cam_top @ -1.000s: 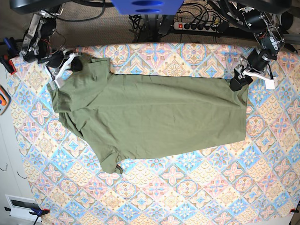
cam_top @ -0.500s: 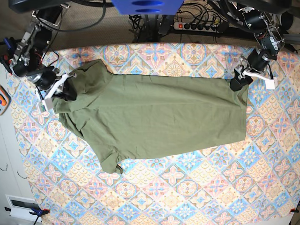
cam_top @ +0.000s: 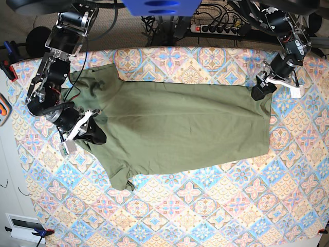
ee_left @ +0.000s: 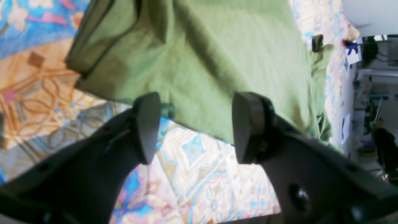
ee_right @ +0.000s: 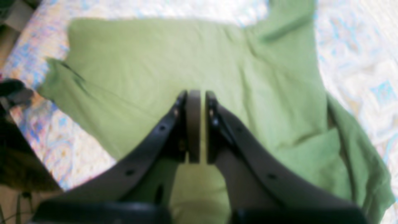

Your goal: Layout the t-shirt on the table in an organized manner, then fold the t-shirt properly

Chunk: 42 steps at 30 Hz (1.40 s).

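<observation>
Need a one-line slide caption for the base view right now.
Olive t-shirt spread on patterned table; right gripper over its collar end, left gripper at hem corner.

Both arms are black metal with exposed joints and thin cables. The left gripper (ee_left: 194, 127) has matte black fingers with flat grey pads (ee_left: 148, 124); the right gripper (ee_right: 196, 124) shows small screws.

Floor: smooth pale grey, seen beside the table.
Power strip (cam_top: 216, 28): laid on bare floor, cables attached.
</observation>
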Available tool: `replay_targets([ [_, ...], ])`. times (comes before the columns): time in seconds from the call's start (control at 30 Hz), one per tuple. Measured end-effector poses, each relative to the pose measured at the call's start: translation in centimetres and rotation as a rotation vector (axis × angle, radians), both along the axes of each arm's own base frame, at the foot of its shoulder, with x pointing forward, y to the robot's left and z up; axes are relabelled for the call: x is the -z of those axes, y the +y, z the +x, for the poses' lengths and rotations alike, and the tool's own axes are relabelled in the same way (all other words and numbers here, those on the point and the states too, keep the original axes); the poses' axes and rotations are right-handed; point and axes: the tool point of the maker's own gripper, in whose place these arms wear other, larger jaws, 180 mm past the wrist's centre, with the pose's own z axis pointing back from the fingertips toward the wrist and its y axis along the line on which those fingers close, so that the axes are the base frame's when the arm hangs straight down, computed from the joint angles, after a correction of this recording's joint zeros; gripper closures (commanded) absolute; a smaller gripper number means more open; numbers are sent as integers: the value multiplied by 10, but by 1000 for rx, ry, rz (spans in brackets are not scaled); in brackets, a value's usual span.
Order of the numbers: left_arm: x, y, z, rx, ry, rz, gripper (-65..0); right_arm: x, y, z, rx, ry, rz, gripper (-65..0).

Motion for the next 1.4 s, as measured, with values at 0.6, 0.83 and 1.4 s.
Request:
replay_targets([
  [0.6,5,2,-4,1,22,21,-365,46,-110,-117,229,215,-191,-316],
  [0.83,5,2,-4,1,22,21,-365,84,-125,-142,260,359,-241,-350],
  [1.4,5,3,-4,2,22,24,-365,124,-69,-140,137,415,-91,-374],
])
